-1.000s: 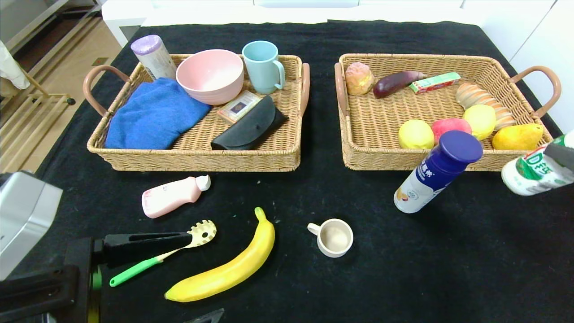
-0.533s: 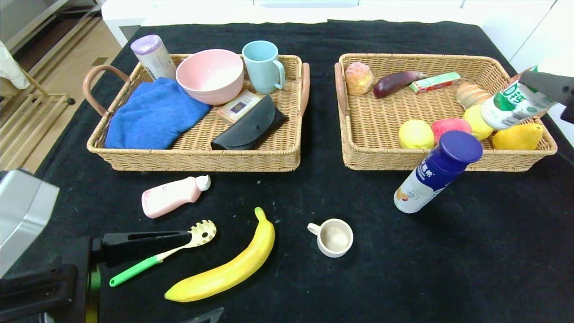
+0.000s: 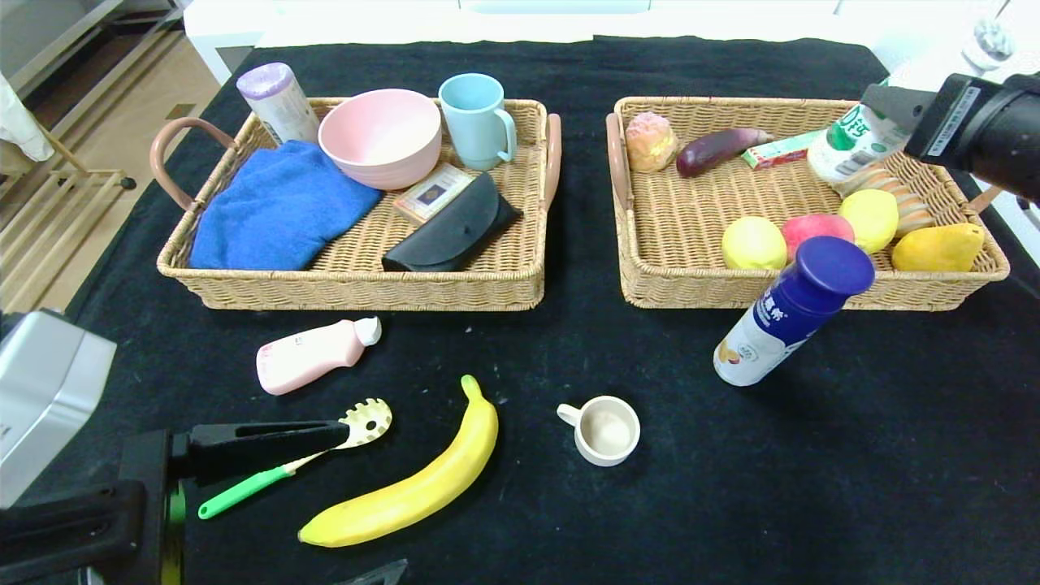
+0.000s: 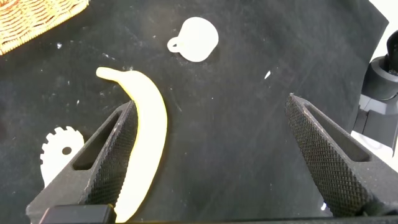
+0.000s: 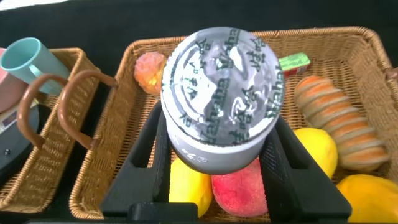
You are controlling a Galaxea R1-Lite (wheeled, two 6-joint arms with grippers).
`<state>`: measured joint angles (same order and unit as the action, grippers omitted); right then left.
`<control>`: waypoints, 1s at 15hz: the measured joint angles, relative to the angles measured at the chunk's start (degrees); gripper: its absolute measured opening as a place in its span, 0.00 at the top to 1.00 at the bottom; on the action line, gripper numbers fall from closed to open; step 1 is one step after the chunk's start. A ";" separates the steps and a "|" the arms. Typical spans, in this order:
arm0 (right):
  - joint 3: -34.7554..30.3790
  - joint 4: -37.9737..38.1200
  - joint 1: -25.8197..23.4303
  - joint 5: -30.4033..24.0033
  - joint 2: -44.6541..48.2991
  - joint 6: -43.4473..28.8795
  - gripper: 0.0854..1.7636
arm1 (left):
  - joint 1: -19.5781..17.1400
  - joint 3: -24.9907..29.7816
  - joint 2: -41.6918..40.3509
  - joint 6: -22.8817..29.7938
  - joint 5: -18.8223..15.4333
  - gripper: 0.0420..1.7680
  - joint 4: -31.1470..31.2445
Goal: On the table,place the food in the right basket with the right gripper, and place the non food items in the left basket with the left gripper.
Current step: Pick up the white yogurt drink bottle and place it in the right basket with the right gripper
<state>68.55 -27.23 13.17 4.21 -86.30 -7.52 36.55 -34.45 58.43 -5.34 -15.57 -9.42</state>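
Note:
My right gripper (image 3: pixel 881 114) is shut on a white-and-green drink bottle (image 3: pixel 853 146) and holds it above the back right of the right basket (image 3: pixel 650 268); its foil top fills the right wrist view (image 5: pixel 224 93). That basket holds several foods. A blue-capped yogurt bottle (image 3: pixel 792 313), a banana (image 3: pixel 414 487), a small cup (image 3: pixel 605 431), a pink bottle (image 3: pixel 313 353) and a green-handled pasta spoon (image 3: pixel 284 467) lie on the table. My left gripper (image 4: pixel 211 155) is open and empty low at the front left, beside the banana (image 4: pixel 146 143).
The left basket (image 3: pixel 349 284) holds a blue towel (image 3: pixel 276 207), a pink bowl (image 3: pixel 380 136), a teal mug (image 3: pixel 478 120), a black case (image 3: pixel 453 227), a card box and a purple-lidded can (image 3: pixel 276 101). The black cloth has free room at the front right.
My right gripper has carried the drink bottle from the table's right edge up and back, over the right basket's back right. The left arm has barely moved.

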 joint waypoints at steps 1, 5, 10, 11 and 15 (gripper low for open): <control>0.68 -0.21 0.22 0.09 -1.44 0.00 0.53 | -0.02 -0.05 -0.05 0.02 0.00 0.03 -0.02; 4.11 0.26 0.98 1.17 -5.60 0.20 0.53 | -0.02 -0.11 0.04 0.00 0.02 0.03 0.06; 5.07 0.00 1.50 1.13 -8.87 0.28 0.53 | 0.05 -0.09 0.00 -0.06 0.00 0.03 0.04; 5.23 -0.11 1.60 1.16 -9.16 0.26 0.53 | 0.02 -0.09 0.00 -0.06 -0.02 0.03 0.04; 5.27 -0.21 1.88 1.22 -9.81 0.28 0.53 | 0.00 -0.09 -0.16 -0.41 -0.05 0.03 0.13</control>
<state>73.81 -27.44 15.04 5.42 -96.11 -7.24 36.55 -34.54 58.27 -5.75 -15.62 -9.29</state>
